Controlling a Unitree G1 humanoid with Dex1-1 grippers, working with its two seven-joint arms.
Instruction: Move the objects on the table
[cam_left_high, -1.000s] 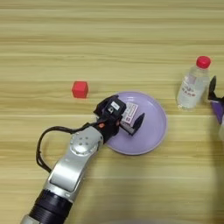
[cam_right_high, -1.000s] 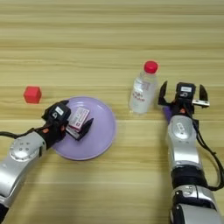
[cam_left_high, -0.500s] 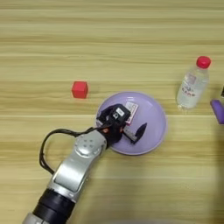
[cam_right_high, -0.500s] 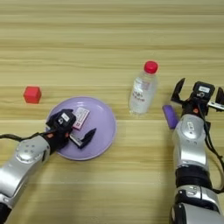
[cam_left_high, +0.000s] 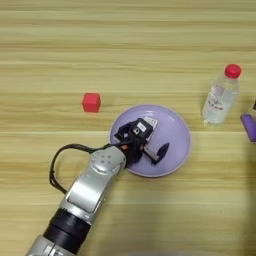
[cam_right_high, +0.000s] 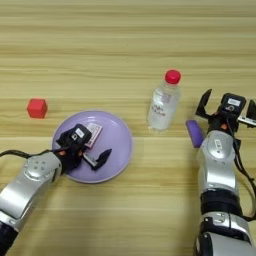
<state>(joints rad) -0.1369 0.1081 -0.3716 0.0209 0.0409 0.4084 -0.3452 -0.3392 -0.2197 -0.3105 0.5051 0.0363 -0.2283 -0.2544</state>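
Fingers of my left gripper (cam_right_high: 82, 152) stand spread wide over the lilac plate (cam_right_high: 120, 142), one black finger (cam_right_high: 103, 157) stretched toward its right side. The white box (cam_right_high: 94, 134) lies flat on the plate, just beyond the gripper, released. The red cube (cam_left_high: 91, 102) sits on the tabletop (cam_left_high: 125, 55) to the plate's far left. The bottle (cam_right_high: 162, 102) stands upright right of the plate. My right gripper (cam_right_high: 227, 102) hovers further right, fingers apart and holding nothing, beside a small purple piece (cam_right_high: 194, 133).
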